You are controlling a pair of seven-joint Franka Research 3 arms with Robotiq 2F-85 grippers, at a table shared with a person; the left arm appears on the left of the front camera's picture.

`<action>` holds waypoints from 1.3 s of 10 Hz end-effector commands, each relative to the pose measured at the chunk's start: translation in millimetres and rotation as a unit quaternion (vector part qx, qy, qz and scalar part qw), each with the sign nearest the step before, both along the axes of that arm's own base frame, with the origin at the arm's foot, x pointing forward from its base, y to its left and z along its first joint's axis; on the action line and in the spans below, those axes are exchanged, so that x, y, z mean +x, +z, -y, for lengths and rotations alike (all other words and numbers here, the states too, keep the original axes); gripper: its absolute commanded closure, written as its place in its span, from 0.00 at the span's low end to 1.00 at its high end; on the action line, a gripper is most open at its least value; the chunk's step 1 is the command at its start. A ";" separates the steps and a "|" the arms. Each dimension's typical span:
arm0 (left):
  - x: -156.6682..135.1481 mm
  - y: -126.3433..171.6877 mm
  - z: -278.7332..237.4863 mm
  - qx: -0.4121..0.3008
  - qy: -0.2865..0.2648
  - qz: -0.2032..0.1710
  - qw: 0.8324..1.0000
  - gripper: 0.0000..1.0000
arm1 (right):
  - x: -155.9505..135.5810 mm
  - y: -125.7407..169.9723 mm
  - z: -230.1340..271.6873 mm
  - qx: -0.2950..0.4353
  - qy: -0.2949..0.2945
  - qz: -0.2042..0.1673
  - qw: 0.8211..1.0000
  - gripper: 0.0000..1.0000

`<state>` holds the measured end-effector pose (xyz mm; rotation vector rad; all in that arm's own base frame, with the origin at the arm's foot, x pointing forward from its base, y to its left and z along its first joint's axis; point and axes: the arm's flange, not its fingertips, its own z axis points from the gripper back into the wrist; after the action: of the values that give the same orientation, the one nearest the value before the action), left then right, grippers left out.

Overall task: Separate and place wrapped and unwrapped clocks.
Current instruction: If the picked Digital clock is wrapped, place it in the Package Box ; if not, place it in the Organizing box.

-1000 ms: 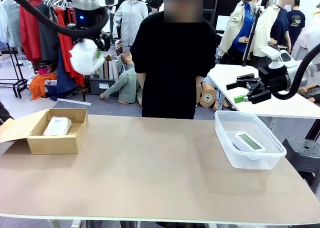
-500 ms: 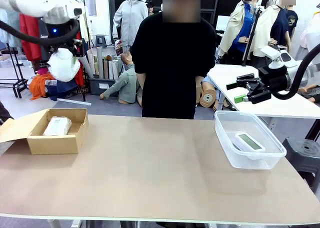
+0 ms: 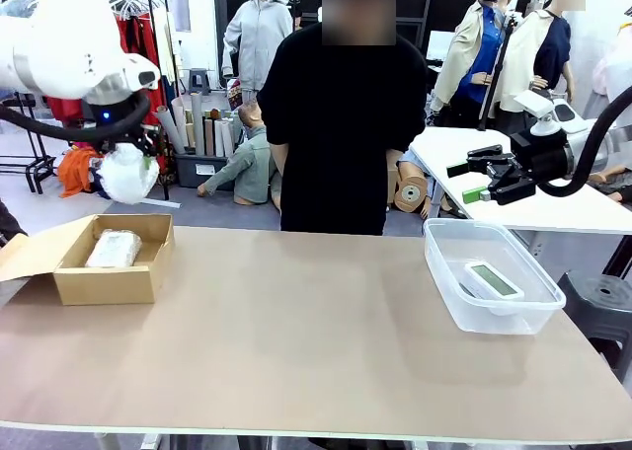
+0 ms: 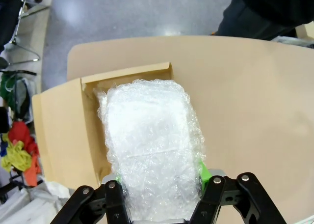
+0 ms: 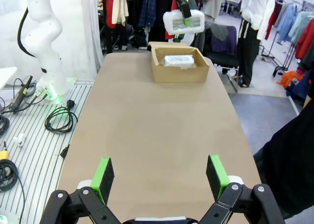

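Left gripper [image 4: 159, 194]: clamped on a bubble-wrap bundle [image 4: 149, 150]; in the left wrist view the green pads [image 4: 204, 172] press the bundle's sides near its lower end.
Held bundle: in the front view it hangs in the air, white and rounded [image 3: 126, 174], above and slightly behind the cardboard box [image 3: 111, 282]; in the right wrist view it hangs above the box at the far end of the table [image 5: 182, 20].
Right gripper [image 5: 161, 177]: jaws stand wide apart, nothing between the green pads; in the front view it is raised [image 3: 491, 179] above and behind the plastic tub [image 3: 449, 272], well clear of the table [image 3: 296, 341].
Second bundle: a wrapped clock [image 3: 114, 249] lies flat inside the cardboard box, near the table's left end.
Cardboard box: open, one flap folded out to its left side; in the left wrist view it sits directly under the held bundle.
Bare clock [image 3: 493, 280]: white with a greyish screen, lying inside the clear plastic tub at the table's right end, screen up.
Person [image 3: 341, 124]: stands at the far side of the table in a black top, between box and tub; hands cannot be made out.
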<state>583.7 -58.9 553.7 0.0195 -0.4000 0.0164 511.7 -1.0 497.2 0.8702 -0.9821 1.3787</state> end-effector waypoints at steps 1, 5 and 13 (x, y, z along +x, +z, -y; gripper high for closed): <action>-12.3 -13.3 -8.0 -0.004 -0.004 0.001 1.000 1.00 | -0.8 1.9 -0.2 0.001 0.001 0.002 1.000 0.00; -2.3 -11.7 -1.1 0.000 0.000 -0.005 1.000 1.00 | -0.8 1.9 -0.2 0.001 0.001 0.002 1.000 0.00; 22.3 -55.8 -39.3 -0.047 -0.019 -0.027 0.998 1.00 | -0.8 1.9 -0.2 0.001 0.001 0.002 1.000 0.00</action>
<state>601.9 -24.8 503.2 -0.0338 -0.3247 0.0291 511.6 -1.0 497.2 0.8702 -0.9821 1.3788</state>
